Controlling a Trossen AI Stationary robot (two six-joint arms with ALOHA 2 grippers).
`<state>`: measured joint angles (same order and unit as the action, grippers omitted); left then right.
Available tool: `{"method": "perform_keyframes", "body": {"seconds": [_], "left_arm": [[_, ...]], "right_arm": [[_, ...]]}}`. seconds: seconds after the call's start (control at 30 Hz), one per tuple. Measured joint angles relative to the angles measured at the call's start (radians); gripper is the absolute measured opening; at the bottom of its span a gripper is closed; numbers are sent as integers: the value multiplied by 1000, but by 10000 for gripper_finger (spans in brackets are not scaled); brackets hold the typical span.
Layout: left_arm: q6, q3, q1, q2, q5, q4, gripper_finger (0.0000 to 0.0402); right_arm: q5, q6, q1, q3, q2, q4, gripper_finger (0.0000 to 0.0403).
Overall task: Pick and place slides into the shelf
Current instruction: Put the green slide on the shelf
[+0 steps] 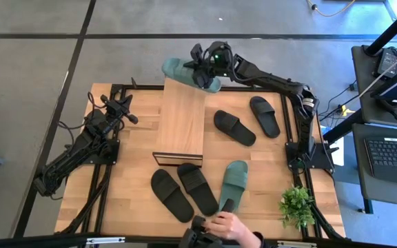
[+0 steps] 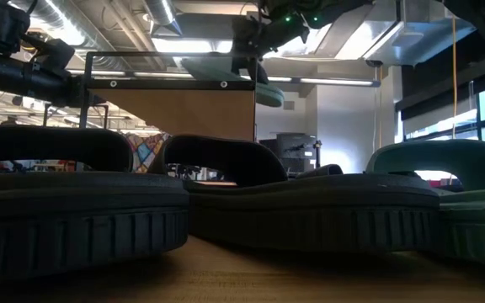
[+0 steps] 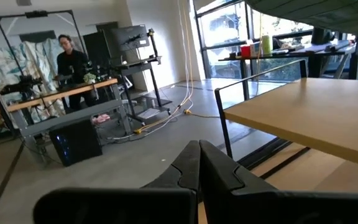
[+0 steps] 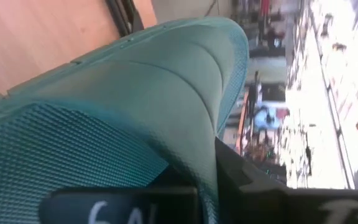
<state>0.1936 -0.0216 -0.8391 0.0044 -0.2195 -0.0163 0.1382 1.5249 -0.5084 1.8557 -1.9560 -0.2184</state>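
Observation:
A sage green slide [image 1: 179, 69] sits in my right gripper [image 1: 202, 70] over the far end of the shelf [image 1: 181, 122], a low rack with a light wood top. In the low view this slide [image 2: 226, 71] shows at the height of the shelf's top rail [image 2: 167, 82]. Two black slides [image 1: 234, 127] [image 1: 264, 116] lie flat to the shelf's right. Two more black slides [image 1: 171, 195] [image 1: 197, 187] and a second green slide [image 1: 234, 182] lie on their soles near the table's near edge. My left gripper [image 1: 120, 108] is shut, left of the shelf, touching nothing. My right gripper is shut on the green slide at its wide strap [image 4: 185, 124], near the strap's edge. One finger [image 4: 253, 186] shows beside that edge, the other is inside the slide, under the strap. The slide lies tilted, its right end lower, across the shelf's far end. I cannot tell whether it touches the top.
A person's hand [image 1: 227, 224] reaches in at the near edge, by the near end of the green slide. A small potted plant [image 1: 296, 204] stands at the near right corner. Bare tabletop lies between the shelf and my left arm.

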Motion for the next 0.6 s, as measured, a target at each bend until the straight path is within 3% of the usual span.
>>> {"method": "perform_keyframes", "body": {"seconds": [0.3, 0.6], "left_arm": [[0, 0, 0, 0, 0, 0, 0], [0, 0, 0, 2, -1, 1, 0]], "right_arm": [[151, 73, -17, 0, -21, 82, 12], [155, 104, -47, 0, -112, 105, 12]]}}
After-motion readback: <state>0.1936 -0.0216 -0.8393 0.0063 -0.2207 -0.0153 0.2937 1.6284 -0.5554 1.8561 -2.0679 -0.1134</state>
